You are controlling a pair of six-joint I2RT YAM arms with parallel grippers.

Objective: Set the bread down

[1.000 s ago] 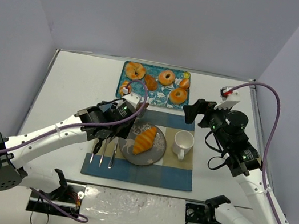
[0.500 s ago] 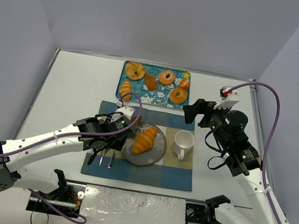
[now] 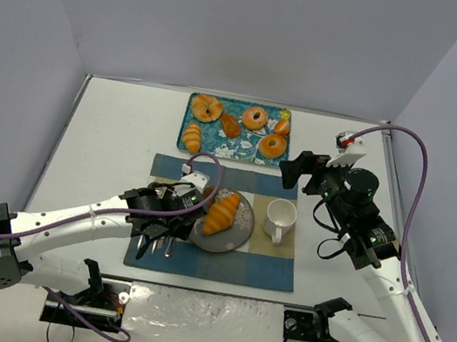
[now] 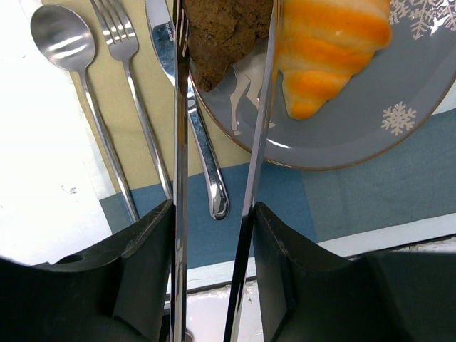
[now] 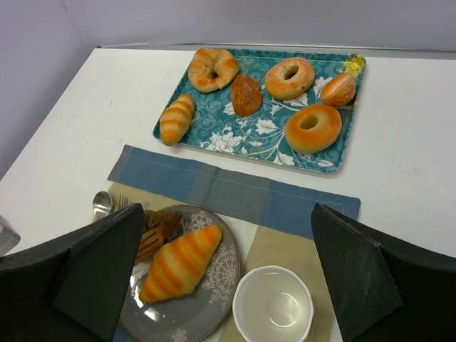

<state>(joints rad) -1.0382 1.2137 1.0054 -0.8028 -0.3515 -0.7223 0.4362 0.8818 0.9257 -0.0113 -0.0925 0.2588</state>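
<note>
My left gripper [image 3: 169, 218] [image 4: 214, 214] is shut on metal tongs [image 4: 179, 142]. The tong blades hold a dark brown piece of bread [image 4: 224, 32] [image 5: 162, 221] at the left edge of the grey snowflake plate [image 3: 240, 231] [image 4: 370, 121] [image 5: 214, 285]. An orange-striped roll [image 3: 222, 213] [image 4: 328, 43] [image 5: 178, 263] lies on the plate beside it. My right gripper [image 3: 299, 170] [image 5: 226, 210] is open and empty, high above the placemat's right side.
A teal tray [image 3: 242, 144] [image 5: 260, 135] with several breads and doughnuts stands at the back. A white cup [image 3: 279, 218] [image 5: 272, 306] sits right of the plate. A spoon [image 4: 60, 43], fork [image 4: 125, 50] and knife [image 4: 206, 164] lie left of the plate on the placemat [image 3: 264, 270].
My left arm has moved from the tray's front edge back toward me and down, bringing the tongs and brown bread to the plate's left edge. The right arm has not moved.
</note>
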